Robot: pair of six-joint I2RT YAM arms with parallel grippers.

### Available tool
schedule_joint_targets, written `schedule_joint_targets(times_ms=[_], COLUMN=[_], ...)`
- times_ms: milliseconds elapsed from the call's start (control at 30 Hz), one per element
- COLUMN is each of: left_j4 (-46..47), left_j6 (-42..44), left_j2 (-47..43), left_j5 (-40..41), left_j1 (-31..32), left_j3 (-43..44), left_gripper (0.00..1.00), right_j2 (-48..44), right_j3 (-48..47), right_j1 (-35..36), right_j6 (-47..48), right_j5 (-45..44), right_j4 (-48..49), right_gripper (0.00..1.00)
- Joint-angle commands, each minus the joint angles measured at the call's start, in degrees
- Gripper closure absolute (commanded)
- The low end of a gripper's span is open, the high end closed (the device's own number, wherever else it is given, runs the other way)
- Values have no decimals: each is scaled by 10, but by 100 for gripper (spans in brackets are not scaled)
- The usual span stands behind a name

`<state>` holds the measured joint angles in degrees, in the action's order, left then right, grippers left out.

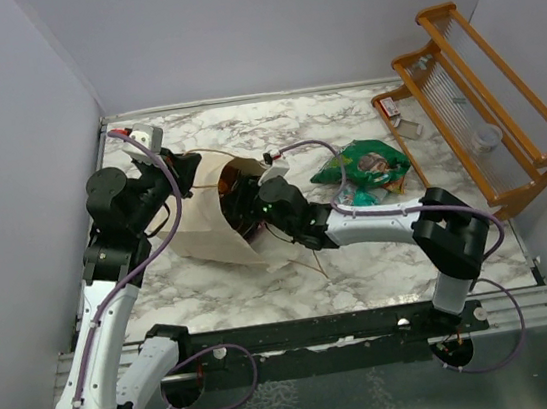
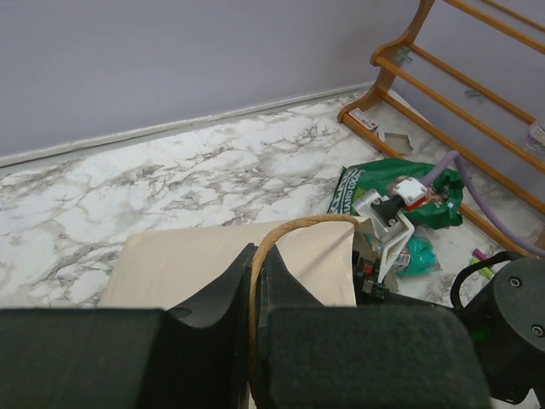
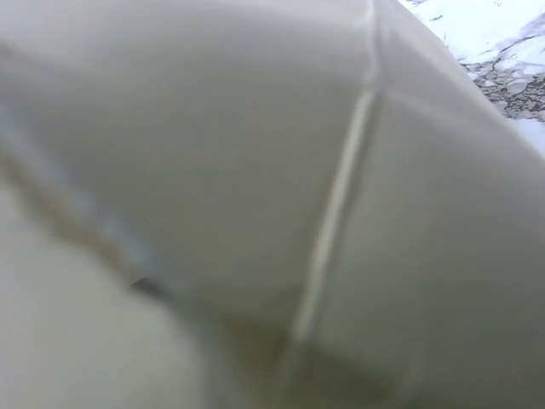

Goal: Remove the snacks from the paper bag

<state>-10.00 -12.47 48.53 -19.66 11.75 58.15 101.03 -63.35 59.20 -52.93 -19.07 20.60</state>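
Left gripper (image 2: 255,256) clamps the handle (image 2: 298,223) of the paper bag (image 1: 201,224), lying mouth-rightward; right gripper (image 1: 249,206) sits inside, state impossible to tell.

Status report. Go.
Left fingers shut on twisted cord handle of beige kraft paper bag. Right gripper inside bag mouth, fingers hidden. Green crinkly snack packets out on marble table, right of bag.

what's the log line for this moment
left gripper: shut on handle | right gripper: reaching into bag, jaws hidden | green snacks: out on table
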Motion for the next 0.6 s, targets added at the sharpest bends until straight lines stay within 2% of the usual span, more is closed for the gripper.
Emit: schedule_joint_targets(times_ms=[0, 167, 300, 367, 467, 567], left_j4=[4, 2, -1, -3, -3, -2], left_j6=[0, 1, 1, 2, 2, 1], left_j2=[0, -3, -8, -11, -16, -20], left_j5=[11, 11, 13, 15, 18, 23], left_j1=[-1, -1, -1, -1, -1, -1], left_j3=[13, 15, 13, 11, 7, 4], left_gripper=[100, 100, 100, 100, 100, 100], right_j2=[35, 63, 85, 85, 73, 46], right_j3=[-44, -68, -90, -90, -74, -56], right_j1=[3, 3, 3, 3, 3, 3], right_j6=[-19, -25, -29, -29, -32, -23], right_j5=[-39, -67, -58, -45, -36, -27], right_j4=[0, -10, -26, -26, -11, 1], right_gripper=[50, 50, 54, 60, 76, 87])
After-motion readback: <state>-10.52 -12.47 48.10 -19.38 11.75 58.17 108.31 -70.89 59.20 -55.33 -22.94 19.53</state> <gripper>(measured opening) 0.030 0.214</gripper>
